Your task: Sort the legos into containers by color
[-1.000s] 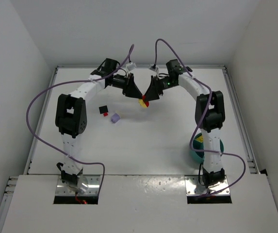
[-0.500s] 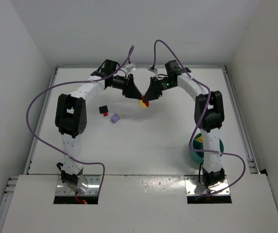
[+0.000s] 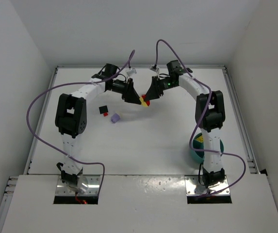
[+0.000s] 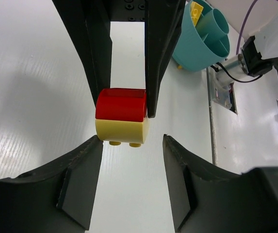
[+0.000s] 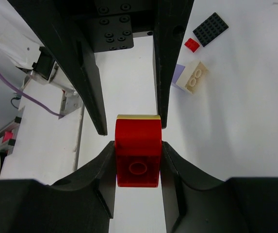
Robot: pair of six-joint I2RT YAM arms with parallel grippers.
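My right gripper [image 5: 137, 145] is shut on a red brick [image 5: 136, 155] and holds it above the table's far middle. A yellow brick [image 4: 122, 131] is stuck to the red brick [image 4: 121, 104]. My left gripper [image 4: 132, 138] faces it, open, with its tips just short of the yellow brick; the left tip is close to its corner. From above, both grippers meet at the joined pair [image 3: 144, 101]. The teal bowl [image 4: 202, 39] holds a yellow brick [image 4: 195, 9] in one compartment. From above the bowl [image 3: 195, 154] is partly hidden behind the right arm.
A black plate [image 5: 210, 29], a small red brick [image 5: 192, 44], a lavender brick [image 5: 179, 74] and a cream brick [image 5: 195, 77] lie left of centre. From above, the black and red pieces [image 3: 103, 109] and the lavender brick [image 3: 114, 117] show there.
My left gripper has opened wider. The right gripper has closed on the red brick and has barely moved.
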